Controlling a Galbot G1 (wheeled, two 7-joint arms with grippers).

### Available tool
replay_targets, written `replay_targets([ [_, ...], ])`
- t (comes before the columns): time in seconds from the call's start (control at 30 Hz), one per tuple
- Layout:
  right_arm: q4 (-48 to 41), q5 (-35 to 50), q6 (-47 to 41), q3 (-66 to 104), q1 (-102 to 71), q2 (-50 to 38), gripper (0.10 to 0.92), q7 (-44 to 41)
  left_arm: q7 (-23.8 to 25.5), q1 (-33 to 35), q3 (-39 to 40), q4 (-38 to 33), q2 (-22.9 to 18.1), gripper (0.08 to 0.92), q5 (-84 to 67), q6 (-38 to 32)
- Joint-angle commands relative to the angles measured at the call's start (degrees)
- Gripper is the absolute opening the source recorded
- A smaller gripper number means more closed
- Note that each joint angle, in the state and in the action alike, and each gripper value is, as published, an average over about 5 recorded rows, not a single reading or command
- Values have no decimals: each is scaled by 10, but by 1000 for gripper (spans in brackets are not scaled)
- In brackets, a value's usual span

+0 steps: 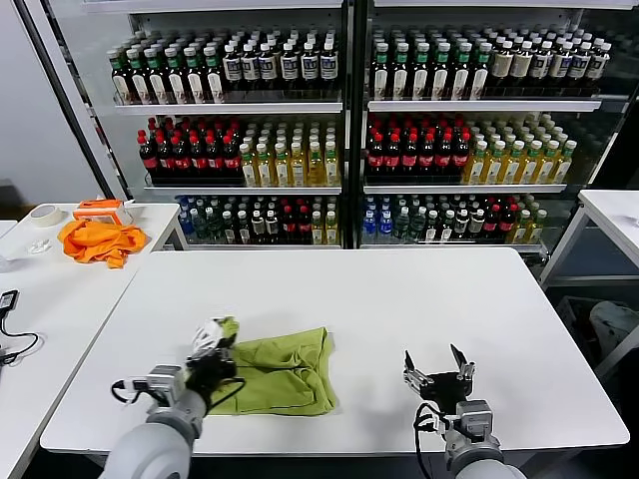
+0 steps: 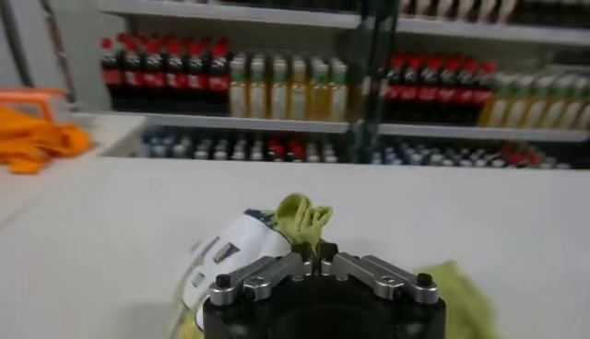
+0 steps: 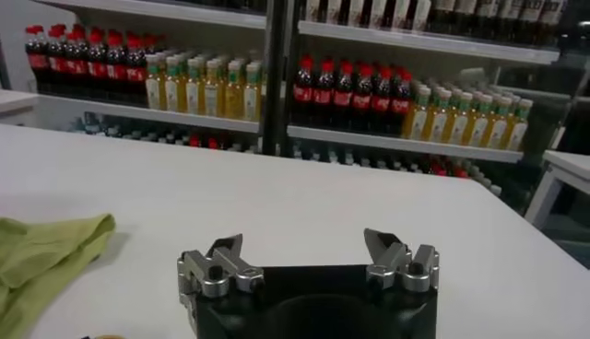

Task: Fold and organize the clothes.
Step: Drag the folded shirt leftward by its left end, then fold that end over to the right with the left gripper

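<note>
Low in the frame's left-centre, the lime T-shirt (image 1: pixel 280 371) lies crumpled on the white counter (image 1: pixel 399 299), its left corner clamped in the left gripper (image 1: pixel 212 351), while the right gripper (image 1: pixel 437 371), jaws apart, waits well right of it.

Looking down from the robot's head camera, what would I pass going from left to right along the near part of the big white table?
Left gripper, shut on a bunched corner of the lime T-shirt → the rest of that shirt spread flat → bare white table → right gripper, open and empty.
</note>
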Motion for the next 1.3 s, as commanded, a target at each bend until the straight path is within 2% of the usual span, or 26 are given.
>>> replay_targets([
  [0.03,-1,-4,1,3,-1,2,823,0,8,-66,97,30,-57,101,-43,-7],
  [0.7,-15,-14,1,-3,7,8,823,0,-4,-117,156,101,-116,101,-71,0],
  [0.8,-17,-16,2,-3,7,7,823,0,-4,-122,152,106,-130,136,-91,-8],
  [0.9,-18,-17,1,-5,9,6,823,0,-4,-120,141,92,-137,216,-98,-13],
  [1.0,-18,-17,1,-6,12,5,823,-1,-1,-112,115,63,-116,303,-92,-17],
  [1.1,-19,-17,2,-5,14,2,823,-3,12,-93,74,49,-62,390,-50,-38],
  [1.2,-21,-16,3,-5,17,1,823,-5,36,-57,17,77,-4,476,19,-62],
  [1.3,-24,-15,5,-8,22,0,823,-6,44,-13,-35,105,19,563,58,-55],
])
